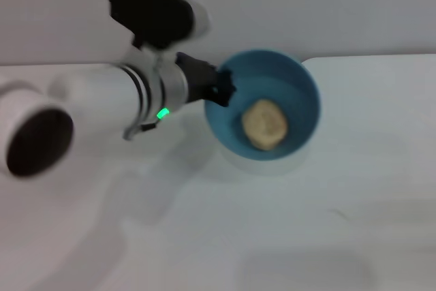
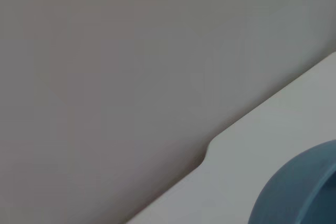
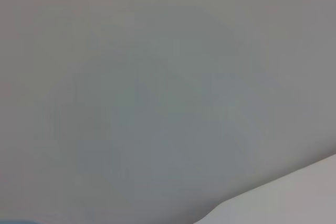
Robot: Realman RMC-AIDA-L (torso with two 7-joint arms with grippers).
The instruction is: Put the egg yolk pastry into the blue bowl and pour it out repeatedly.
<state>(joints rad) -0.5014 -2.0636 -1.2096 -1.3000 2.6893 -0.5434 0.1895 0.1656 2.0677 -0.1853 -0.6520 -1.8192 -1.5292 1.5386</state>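
Taking the blue bowl (image 1: 269, 103) as the landmark and reading from its left side outward, the left gripper (image 1: 221, 90) reaches in from the bowl's left and its dark fingers are closed on the bowl's left rim, one finger apparently inside the wall and one outside, so the tool is narrow and holding the bowl. That rim grip looks chosen for tipping: with the wall pinched at one side, a turn of the wrist would roll the bowl over and let the contents slide out. The bowl appears tilted, its opening turned partly toward the head camera, and a pale shadow lies on the white table (image 1: 354, 223) just under it, so I judge it lifted or rocked up rather than sitting flat, though I cannot be sure. Inside the bowl, the egg yolk pastry (image 1: 264, 124) rests against the lower inner wall, right of the gripped rim, and it is the only thing in there. In the left wrist view only a curved piece of the bowl's outer wall shows near the table edge. The right gripper is not in view anywhere, so its state cannot be told.
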